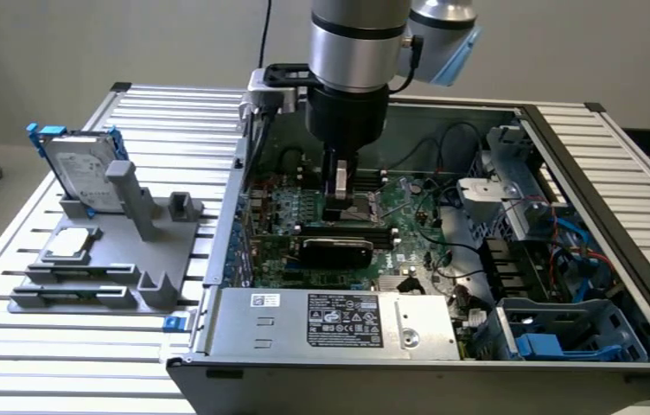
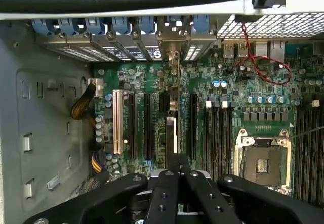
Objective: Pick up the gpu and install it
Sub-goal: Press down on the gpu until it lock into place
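The gpu (image 1: 334, 251) stands on edge in a motherboard slot inside the open computer case (image 1: 602, 173), its black rounded cooler facing the exterior camera. In the wrist view the gpu (image 2: 172, 128) is a thin edge-on strip running from its silver end bracket (image 2: 173, 57) at the case's rear wall towards the fingers. My gripper (image 1: 340, 192) hangs straight down over the card. Its black fingers (image 2: 167, 183) are shut together, and I see nothing between them. Whether the tips touch the card's top edge I cannot tell.
The empty CPU socket (image 2: 263, 163) lies beside the slots, with red cables (image 2: 263, 62) near the rear. A power supply (image 1: 337, 320) lies along the case's near edge in the exterior view. On the exterior view's left, a grey stand (image 1: 158, 277) holds a hard drive (image 1: 77, 169) and a CPU chip (image 1: 68, 245).
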Robot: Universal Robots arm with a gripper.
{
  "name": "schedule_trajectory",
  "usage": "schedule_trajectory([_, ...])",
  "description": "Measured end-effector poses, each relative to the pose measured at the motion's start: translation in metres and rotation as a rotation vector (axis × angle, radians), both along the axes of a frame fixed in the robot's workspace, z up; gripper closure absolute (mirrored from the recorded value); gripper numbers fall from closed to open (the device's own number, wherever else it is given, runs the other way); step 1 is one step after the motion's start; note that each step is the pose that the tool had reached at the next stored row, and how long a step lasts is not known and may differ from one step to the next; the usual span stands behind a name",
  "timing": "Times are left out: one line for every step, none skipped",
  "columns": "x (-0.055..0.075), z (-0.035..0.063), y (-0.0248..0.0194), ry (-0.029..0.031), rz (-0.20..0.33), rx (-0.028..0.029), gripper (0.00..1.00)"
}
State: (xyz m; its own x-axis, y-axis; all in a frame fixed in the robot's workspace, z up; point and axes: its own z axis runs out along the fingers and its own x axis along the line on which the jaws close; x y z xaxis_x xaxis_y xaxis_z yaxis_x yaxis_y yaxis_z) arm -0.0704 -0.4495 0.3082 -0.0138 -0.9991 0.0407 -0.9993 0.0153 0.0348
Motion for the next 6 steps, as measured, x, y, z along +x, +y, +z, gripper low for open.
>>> schedule_trajectory([0.0000,0.0000,0.0000,0.0000,0.000,0.0001,0.89])
schedule_trajectory([0.0000,0.0000,0.0000,0.0000,0.000,0.0003,0.89])
schedule_trajectory([0.0000,0.0000,0.0000,0.0000,0.000,0.0008,0.89])
schedule_trajectory([0.0000,0.0000,0.0000,0.0000,0.000,0.0013,0.89])
schedule_trajectory([0.0000,0.0000,0.0000,0.0001,0.000,0.0014,0.89])
schedule_trajectory([0.0000,0.0000,0.0000,0.0000,0.000,0.0015,0.89])
